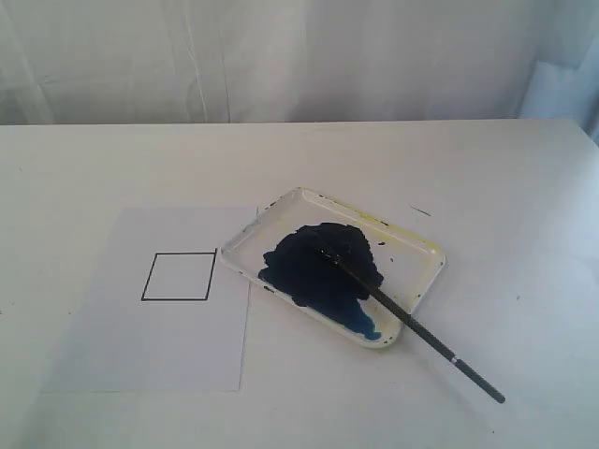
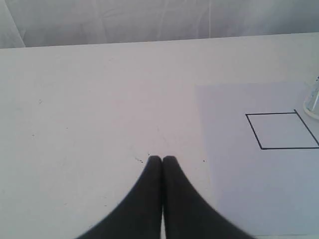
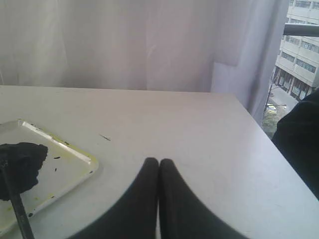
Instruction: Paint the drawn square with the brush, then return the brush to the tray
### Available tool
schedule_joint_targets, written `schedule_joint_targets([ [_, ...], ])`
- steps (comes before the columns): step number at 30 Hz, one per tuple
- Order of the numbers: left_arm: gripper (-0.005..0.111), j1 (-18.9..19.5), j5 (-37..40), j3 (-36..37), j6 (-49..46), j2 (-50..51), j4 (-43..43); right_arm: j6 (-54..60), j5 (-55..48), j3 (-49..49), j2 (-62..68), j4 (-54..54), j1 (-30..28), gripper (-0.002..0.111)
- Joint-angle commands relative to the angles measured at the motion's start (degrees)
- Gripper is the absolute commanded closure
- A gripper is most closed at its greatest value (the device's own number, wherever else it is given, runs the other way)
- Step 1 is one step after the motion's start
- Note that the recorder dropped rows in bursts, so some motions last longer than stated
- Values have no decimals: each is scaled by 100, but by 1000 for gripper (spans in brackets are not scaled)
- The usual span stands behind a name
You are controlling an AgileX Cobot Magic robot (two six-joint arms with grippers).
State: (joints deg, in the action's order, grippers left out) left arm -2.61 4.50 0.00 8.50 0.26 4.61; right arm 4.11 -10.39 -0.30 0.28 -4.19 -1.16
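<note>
The drawn square [image 1: 179,277] is a thin black outline, blank inside, on a white paper sheet [image 1: 159,346]; the left wrist view shows the square [image 2: 281,130] too. The white tray [image 1: 419,245] sits right of the sheet with a dark blue paint blotch inside. The black brush [image 1: 412,324] lies with its tip in the paint and its handle over the tray's near rim onto the table. Neither arm shows in the exterior view. My left gripper [image 2: 162,158] is shut and empty over bare table beside the sheet. My right gripper [image 3: 158,160] is shut and empty beside the tray [image 3: 75,154].
A white curtain hangs behind the white table [image 1: 505,168]. The table's edge and a window onto buildings [image 3: 299,55] show in the right wrist view. A small dark mark [image 1: 420,210] lies on the table behind the tray.
</note>
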Motion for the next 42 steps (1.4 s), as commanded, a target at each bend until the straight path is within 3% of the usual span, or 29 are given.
schedule_joint_targets([
  [1,107,-25,3,0,32,-26,11,5,24,30,-28,-23,9,108],
  [13,107,-26,-86,0,56,-26,11,5,161,30,-28,-24,9,108],
  [21,107,-26,-1060,0,1338,-26,11,-504,1378,30,-28,-48,9,108],
  [24,107,-26,-1085,-99,1556,-26,11,-698,1744,30,-28,-48,9,108],
  [30,107,-26,-193,-814,1663,-26,11,-1338,1644,-331,-28,-48,9,108],
  [38,107,-26,1401,-2103,1761,-22,11,-1340,304,-1486,-28,-48,9,108],
  [42,107,-26,2467,-3077,1301,633,11,-1289,-330,-2289,-3,-48,9,108],
])
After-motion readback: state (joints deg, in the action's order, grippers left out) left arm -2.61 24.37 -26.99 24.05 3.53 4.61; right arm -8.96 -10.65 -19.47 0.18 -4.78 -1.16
